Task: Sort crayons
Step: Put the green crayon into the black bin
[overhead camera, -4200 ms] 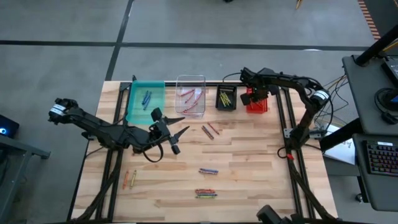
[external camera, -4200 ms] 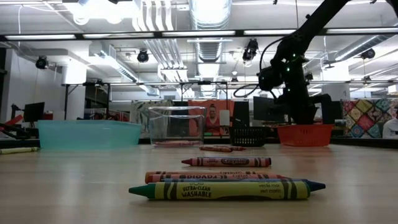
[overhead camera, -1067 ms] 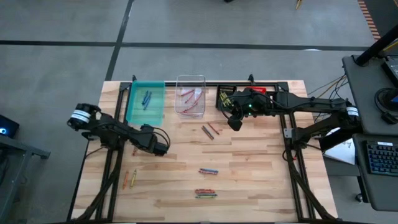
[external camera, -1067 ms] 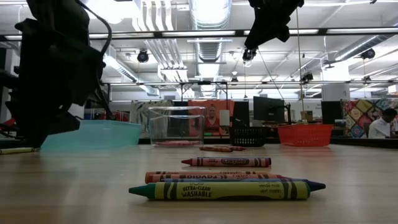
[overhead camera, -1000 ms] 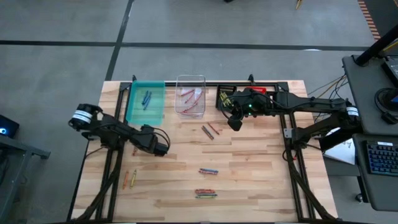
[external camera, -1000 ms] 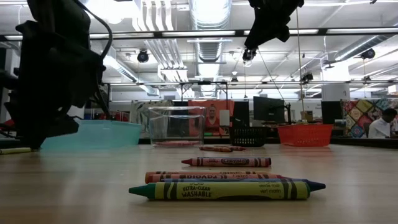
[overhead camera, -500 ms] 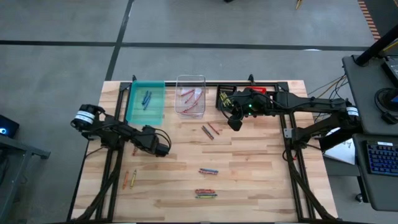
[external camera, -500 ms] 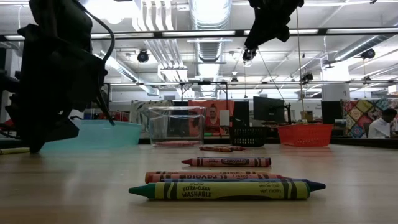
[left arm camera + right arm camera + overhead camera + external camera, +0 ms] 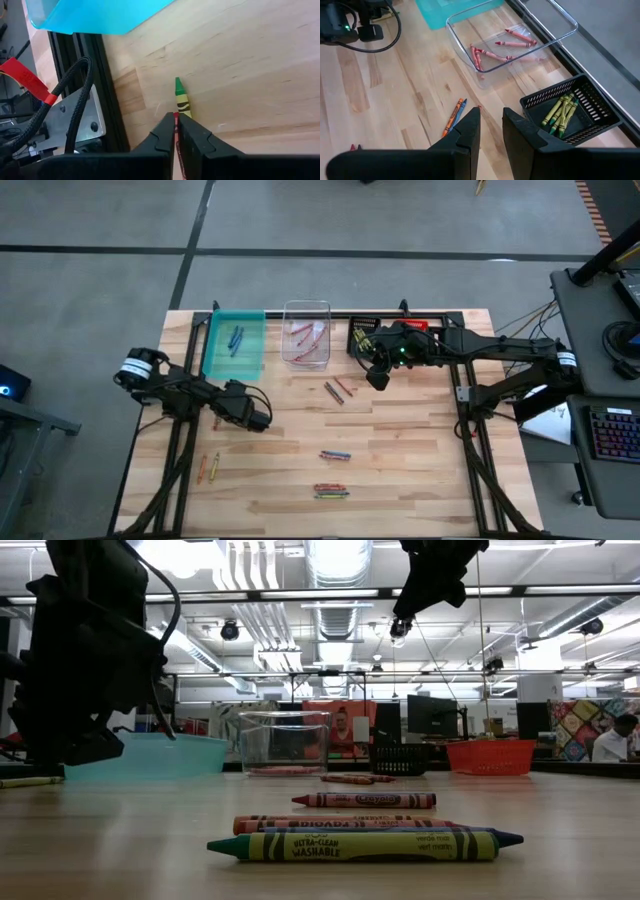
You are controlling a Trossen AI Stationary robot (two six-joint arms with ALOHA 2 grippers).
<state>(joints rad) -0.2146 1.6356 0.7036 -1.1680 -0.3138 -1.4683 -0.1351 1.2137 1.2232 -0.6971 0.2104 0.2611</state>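
Note:
My left gripper point(image 9: 176, 117) is low at the table's left side point(image 9: 218, 423), next to the black frame rail point(image 9: 107, 100), and is shut and empty above a red crayon. A green crayon point(image 9: 182, 100) lies flat on the wood just beside the fingertips. My right gripper point(image 9: 491, 122) hangs open and empty above the table point(image 9: 378, 375), near the black bin point(image 9: 364, 337). An orange and a blue crayon point(image 9: 454, 116) lie on the wood below it. Other crayons lie loose on the table point(image 9: 335, 454), point(image 9: 330, 492), point(image 9: 207, 468). My left gripper has the red crayon point(image 9: 175, 115) beneath its two fingertips; only a thin red strip shows in the slit between them. The fingers come slanting down from above. The crayon runs alongside the green one, low at the table; the fingers hide part of it.
Along the far edge stand a teal bin point(image 9: 235, 343) with blue crayons, a clear bin point(image 9: 505, 42) with red ones, the black bin point(image 9: 567, 112) with yellow-green ones, and a red bin point(image 9: 490, 756). Open wood lies in the table's middle and right.
In the low view the bottom of my left gripper's dark outline ends a little higher than half a second ago. Both arms have otherwise kept their places, and no crayon on the table has moved.

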